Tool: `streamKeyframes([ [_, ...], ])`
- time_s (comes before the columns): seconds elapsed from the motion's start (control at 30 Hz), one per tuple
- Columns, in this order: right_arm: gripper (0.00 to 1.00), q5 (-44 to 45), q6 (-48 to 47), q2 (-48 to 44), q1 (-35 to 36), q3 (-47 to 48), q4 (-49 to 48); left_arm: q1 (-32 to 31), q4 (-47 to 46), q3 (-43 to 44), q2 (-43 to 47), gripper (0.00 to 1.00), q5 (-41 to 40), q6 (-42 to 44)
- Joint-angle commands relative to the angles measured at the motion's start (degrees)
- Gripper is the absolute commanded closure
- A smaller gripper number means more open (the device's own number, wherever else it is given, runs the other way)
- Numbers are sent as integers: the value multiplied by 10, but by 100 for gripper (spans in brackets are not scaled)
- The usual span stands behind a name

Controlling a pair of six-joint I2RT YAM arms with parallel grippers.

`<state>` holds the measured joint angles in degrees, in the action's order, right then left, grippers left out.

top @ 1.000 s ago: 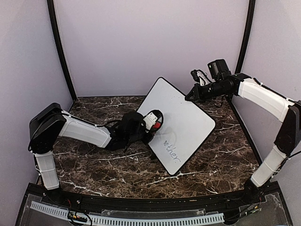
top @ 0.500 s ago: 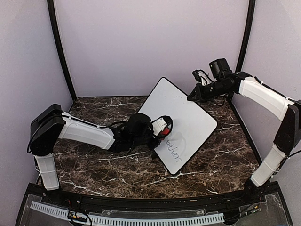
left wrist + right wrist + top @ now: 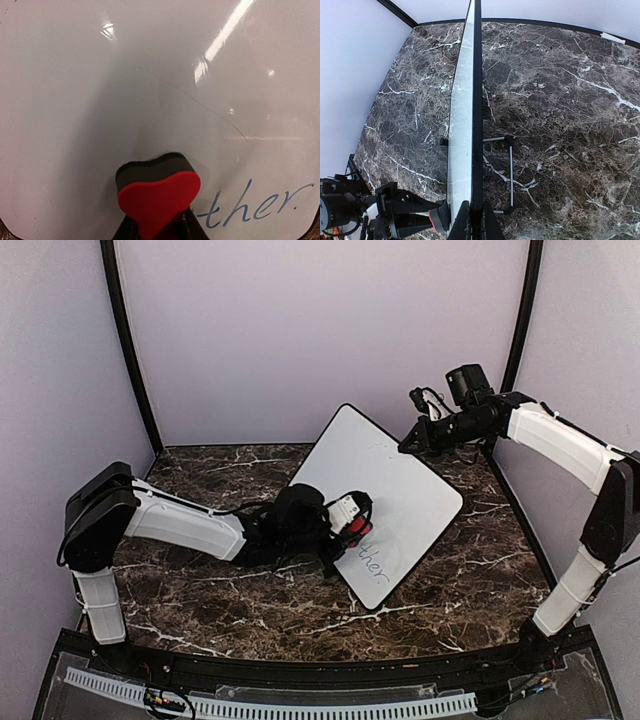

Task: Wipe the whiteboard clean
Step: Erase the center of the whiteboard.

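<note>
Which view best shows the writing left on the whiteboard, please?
Left wrist: the blue writing reads "ther." large and sharp. The top view shows it tiny; the right wrist view sees the whiteboard edge-on, writing hidden.

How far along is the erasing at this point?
Most of the whiteboard is blank. In hand: the left claw holds the red eraser against the board beside the writing, while the right claw pinches its top edge. Left: the blue letters "ther." near the lower corner.
</note>
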<state>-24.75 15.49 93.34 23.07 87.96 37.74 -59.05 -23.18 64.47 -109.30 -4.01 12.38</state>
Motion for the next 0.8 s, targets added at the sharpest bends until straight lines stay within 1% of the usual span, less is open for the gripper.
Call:
streamKeyframes([
  [0.0,100,-1,6,11,5,8,2,49,45,-4,-32,100,-28,-10],
  [0.13,100,-2,7,6,5,2,-2,55,72,16,-50,100,-47,13],
  [0.27,100,-1,8,2,4,-1,-2,51,77,22,-58,100,-14,0],
  [0.63,100,0,9,-2,5,2,0,-32,57,-12,-35,100,35,4],
  [0.77,100,0,9,-3,5,4,1,-53,44,-28,-28,100,38,3],
])
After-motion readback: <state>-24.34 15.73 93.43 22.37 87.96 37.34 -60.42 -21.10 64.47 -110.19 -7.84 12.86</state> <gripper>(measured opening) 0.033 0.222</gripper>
